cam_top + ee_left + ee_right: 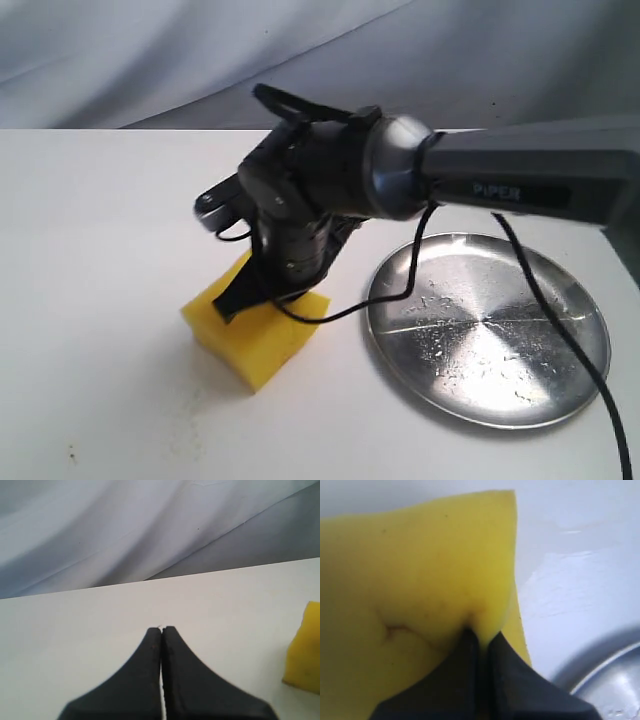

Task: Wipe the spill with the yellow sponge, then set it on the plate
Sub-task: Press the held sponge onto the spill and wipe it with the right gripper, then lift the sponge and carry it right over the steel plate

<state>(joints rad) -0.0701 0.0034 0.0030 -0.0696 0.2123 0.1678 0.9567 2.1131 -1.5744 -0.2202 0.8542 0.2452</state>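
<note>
A bright yellow sponge (255, 335) is shown, with a darker brownish crease marked on its top face. The plate (490, 330) is shiny silver, streaked with pale reflections and speckled with small whitish flecks. The bench (90, 250) is plain white, dotted with a few faint tan specks towards its near edge. Behind it, a cloth backdrop (150, 50) is shaded in pale grey-blue folds. The right arm (560, 170) is dark grey, printed with pale lettering (497, 190); its cable (560, 330) is black. The right pincer (481, 637) and left pincer (162, 629) are matte black.
</note>
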